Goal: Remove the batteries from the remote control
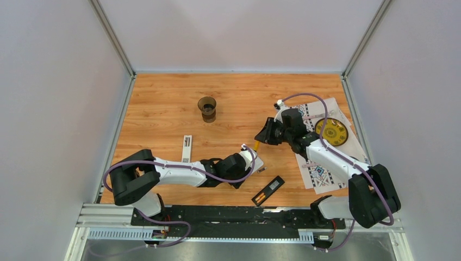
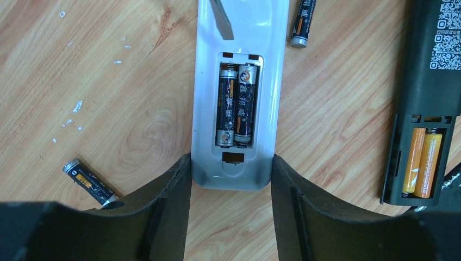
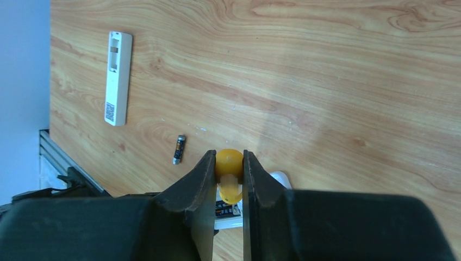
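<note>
A white remote (image 2: 239, 49) lies back up with its compartment open, and two dark grey batteries (image 2: 235, 106) sit inside. My left gripper (image 2: 231, 168) is shut on the remote's near end, one finger on each side. My right gripper (image 3: 227, 160) is shut on the yellow-orange handle of a screwdriver (image 3: 229, 163), whose blade tip (image 2: 220, 22) rests over the remote's far part. A black remote (image 2: 429, 98) to the right holds two orange batteries (image 2: 421, 163). Loose dark batteries lie at the far side (image 2: 303, 22) and the near left (image 2: 89, 182).
A second slim white remote (image 1: 187, 148) lies left of my left gripper (image 1: 251, 160). A dark cup (image 1: 207, 109) stands further back. A yellow disc (image 1: 331, 132) sits on a patterned paper mat (image 1: 321, 174) at the right. The black remote (image 1: 269, 190) lies near the front edge.
</note>
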Motion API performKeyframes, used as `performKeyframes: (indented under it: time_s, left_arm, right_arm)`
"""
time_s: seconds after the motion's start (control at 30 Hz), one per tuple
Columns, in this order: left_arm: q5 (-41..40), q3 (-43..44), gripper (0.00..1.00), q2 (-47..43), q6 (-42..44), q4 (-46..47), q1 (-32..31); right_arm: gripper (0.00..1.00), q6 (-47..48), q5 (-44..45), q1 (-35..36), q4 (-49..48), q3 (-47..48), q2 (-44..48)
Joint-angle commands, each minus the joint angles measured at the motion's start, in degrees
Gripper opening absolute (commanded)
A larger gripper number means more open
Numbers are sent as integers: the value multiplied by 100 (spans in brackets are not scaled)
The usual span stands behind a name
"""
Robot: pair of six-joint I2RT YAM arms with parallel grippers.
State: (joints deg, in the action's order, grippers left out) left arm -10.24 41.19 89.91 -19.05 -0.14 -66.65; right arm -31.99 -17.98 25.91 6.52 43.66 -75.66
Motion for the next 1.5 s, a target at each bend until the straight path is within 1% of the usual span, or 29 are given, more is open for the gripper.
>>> performKeyframes:
  time_s: [0.0,0.4,0.6,1.07,1.27,1.47]
  left_arm:
    - [215,-146,22,44,-73,-30,3]
    - [198,-102,20,115,-99,-65,3]
    - [233,-85,18,167,-90,-56,3]
    - [250,-76,15,194,-117,-83,3]
    - [268,-67,14,229,-117,-82,3]
    - [294,-41,13,264,-108,-100,3]
  right_arm:
    - [0,316,523,98,130,231,-19]
    - [0,263,277,195,-46,38,-63]
    - [0,246,251,221,-81,-103,42]
    - [0,272,242,292,-134,-270,-37]
    - [0,272,119,327,-239,-332,69]
    - [0,272,215,344,-283,-341,332]
